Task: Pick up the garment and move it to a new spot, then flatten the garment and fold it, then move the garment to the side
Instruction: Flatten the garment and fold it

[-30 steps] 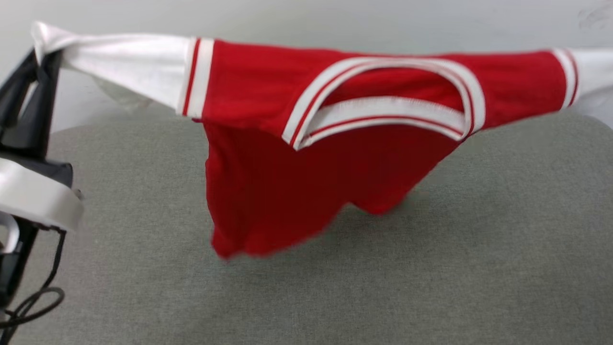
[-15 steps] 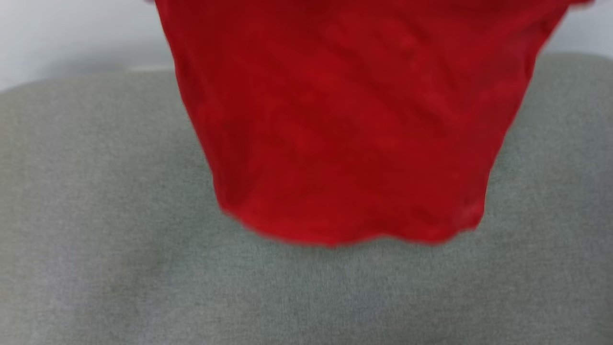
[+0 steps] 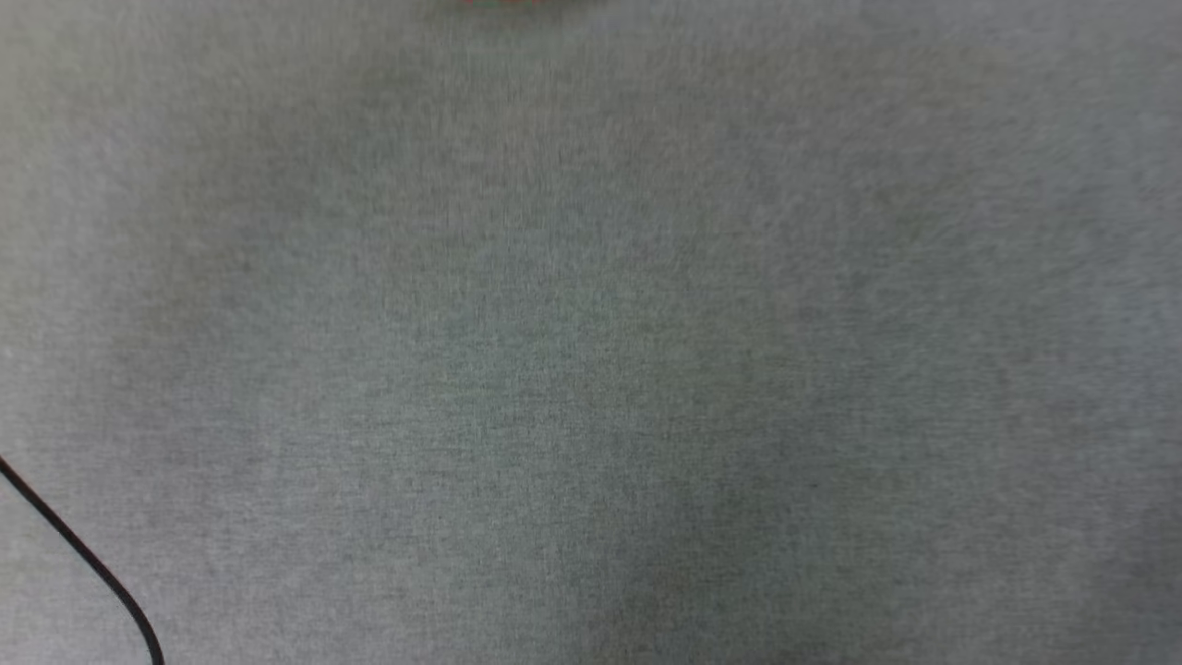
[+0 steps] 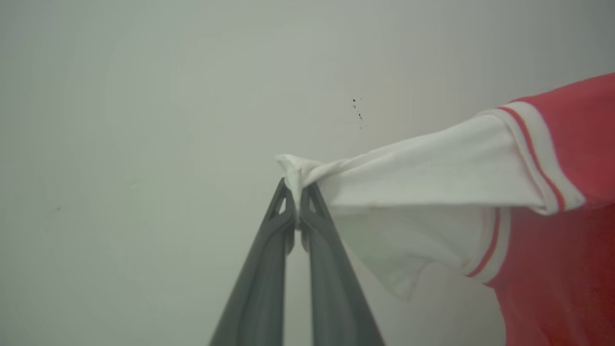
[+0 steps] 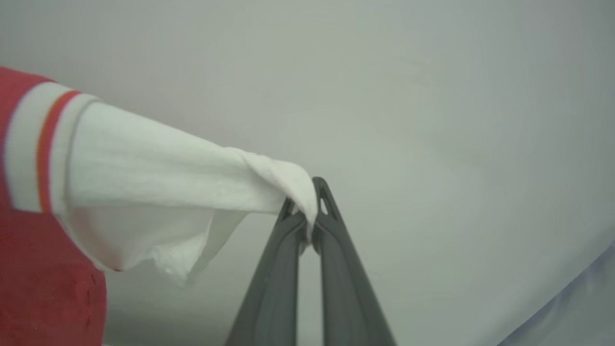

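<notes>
I judge that the step in hand is carrying the garment to its new spot and laying it down. Each pinch takes only the very tip of a sleeve, so I would not pull the arms wider, because the cloth may slip out. I would hold both sleeves level and lower slowly, so the hem meets the grey woven surface (image 3: 591, 369) first. I would also avoid the thin black cable (image 3: 83, 552) at the lower left of the head view.

In the left wrist view, the left gripper (image 4: 299, 192) rises from the bottom centre. Its two dark fingers are pressed together on one white sleeve tip of the garment (image 4: 456, 192), a red short-sleeved T-shirt with striped trim, which runs off to the right edge. In the right wrist view, the right gripper (image 5: 307, 206) is clamped in the same way on the other sleeve, and the garment (image 5: 144, 178) goes to the left edge. The garment hangs in the air, stretched between both grippers, before a plain pale wall (image 4: 144, 96). I judge that the arms are raised and spread.
</notes>
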